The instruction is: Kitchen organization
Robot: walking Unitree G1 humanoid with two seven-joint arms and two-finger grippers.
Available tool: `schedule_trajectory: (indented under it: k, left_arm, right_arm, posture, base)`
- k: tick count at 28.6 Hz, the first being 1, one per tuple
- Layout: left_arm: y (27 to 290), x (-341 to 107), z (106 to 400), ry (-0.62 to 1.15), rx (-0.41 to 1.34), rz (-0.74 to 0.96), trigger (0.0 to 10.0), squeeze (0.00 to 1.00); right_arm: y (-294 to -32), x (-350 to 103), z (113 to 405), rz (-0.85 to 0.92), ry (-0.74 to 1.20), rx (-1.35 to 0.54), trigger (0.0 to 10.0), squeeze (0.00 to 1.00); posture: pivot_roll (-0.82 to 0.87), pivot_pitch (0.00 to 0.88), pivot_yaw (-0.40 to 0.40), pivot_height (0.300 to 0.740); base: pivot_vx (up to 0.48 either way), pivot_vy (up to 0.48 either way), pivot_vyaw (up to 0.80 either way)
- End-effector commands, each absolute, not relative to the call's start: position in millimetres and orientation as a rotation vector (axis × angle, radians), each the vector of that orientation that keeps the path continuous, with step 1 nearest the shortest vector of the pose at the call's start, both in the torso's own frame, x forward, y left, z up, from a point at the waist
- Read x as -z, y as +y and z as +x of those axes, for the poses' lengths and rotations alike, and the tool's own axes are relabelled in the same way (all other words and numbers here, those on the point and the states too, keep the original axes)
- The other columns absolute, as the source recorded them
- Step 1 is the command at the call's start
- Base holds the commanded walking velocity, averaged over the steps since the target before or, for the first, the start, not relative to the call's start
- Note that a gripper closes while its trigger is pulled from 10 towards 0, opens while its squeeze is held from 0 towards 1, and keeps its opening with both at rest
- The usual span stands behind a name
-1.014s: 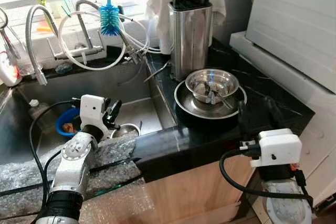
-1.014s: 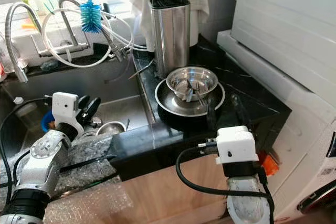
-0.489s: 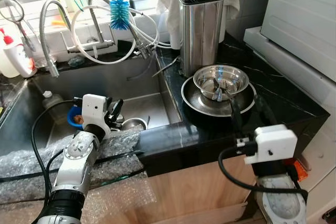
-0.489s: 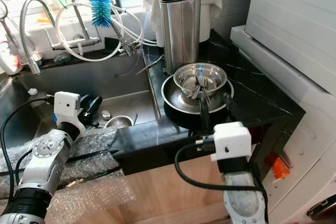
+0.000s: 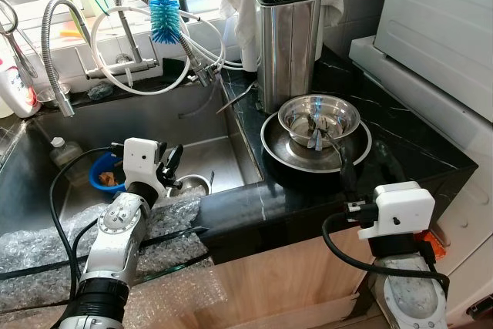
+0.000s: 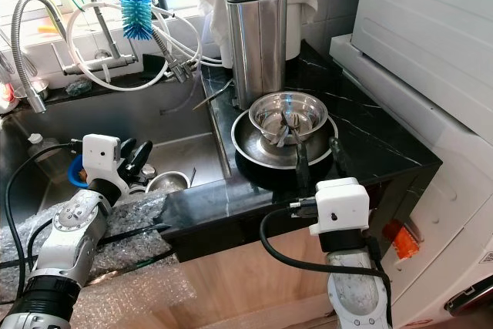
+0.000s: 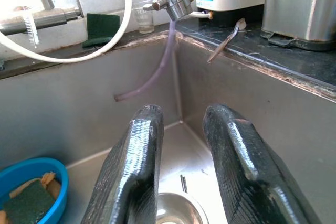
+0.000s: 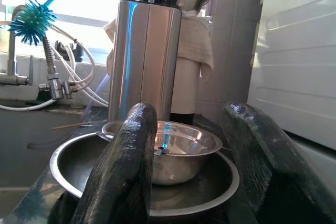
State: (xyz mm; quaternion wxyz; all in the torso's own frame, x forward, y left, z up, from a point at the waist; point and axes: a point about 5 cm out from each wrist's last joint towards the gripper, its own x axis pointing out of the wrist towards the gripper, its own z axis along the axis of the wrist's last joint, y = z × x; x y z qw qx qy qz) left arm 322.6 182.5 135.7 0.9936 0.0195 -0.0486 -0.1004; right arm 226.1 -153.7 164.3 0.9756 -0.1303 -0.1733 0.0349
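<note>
Since a second ago the view has shifted and the right gripper has moved slightly toward the bowls; the left arm about holds place. Right gripper [image 6: 318, 161], fingers parted and empty, faces the small steel bowl [image 5: 319, 119] nested in a wide steel dish [image 5: 279, 146] on the black counter [image 5: 400, 140]: light, rigid, slippery, best pinched at the rim. Left gripper [image 5: 171, 163] hangs open over the sink [image 5: 146, 125]

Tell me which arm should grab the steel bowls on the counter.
Right. The right claw is open at the bowls' rim; the left claw is over the sink.
</note>
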Motion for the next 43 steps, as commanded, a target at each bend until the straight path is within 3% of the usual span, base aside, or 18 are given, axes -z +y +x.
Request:
schedule_trajectory:
  k: [1,16,23,40,41,43]
  left_arm:
    - [184.0,-141.4,324.6,-0.115,0.196,0.048,10.0,0.0]
    - [182.6,-141.8,326.1,-0.109,0.196,0.049,10.0,0.0]
    - [196.3,-152.8,333.9,-0.114,0.123,-0.092,10.0,0.0]
    - [197.1,-155.0,335.1,-0.113,0.126,-0.081,10.0,0.0]
    - [197.2,-155.3,335.3,-0.113,0.125,-0.081,10.0,0.0]
    - [197.4,-155.7,335.5,-0.114,0.123,-0.082,10.0,0.0]
  right_arm:
    - [-155.2,-161.7,230.2,-0.261,-0.329,-0.092,10.0,0.0]
    - [-159.8,-156.4,240.7,-0.265,-0.293,-0.156,10.0,0.0]
    - [-164.3,-158.3,245.3,-0.286,-0.3,-0.162,10.0,0.0]
    - [-166.4,-156.5,252.6,-0.295,-0.294,-0.16,10.0,0.0]
    - [-166.8,-156.0,253.8,-0.297,-0.29,-0.155,1.8,0.0]
    - [-167.3,-155.4,255.3,-0.298,-0.285,-0.148,1.3,0.0]
  posture:
    - [-0.16,0.0,0.105,0.74]
    - [-0.16,0.0,0.108,0.74]
    - [-0.15,0.0,0.109,0.74]
    - [-0.15,0.0,0.111,0.74]
    - [-0.14,0.0,0.108,0.74]
    - [-0.14,0.0,0.108,0.74]
  base:
    - [0.0,0.0,0.0]
    - [0.0,0.0,0.0]
    - [0.0,0.0,0.0]
    - [0.0,0.0,0.0]
    - [0.0,0.0,0.0]
    - [0.0,0.0,0.0]
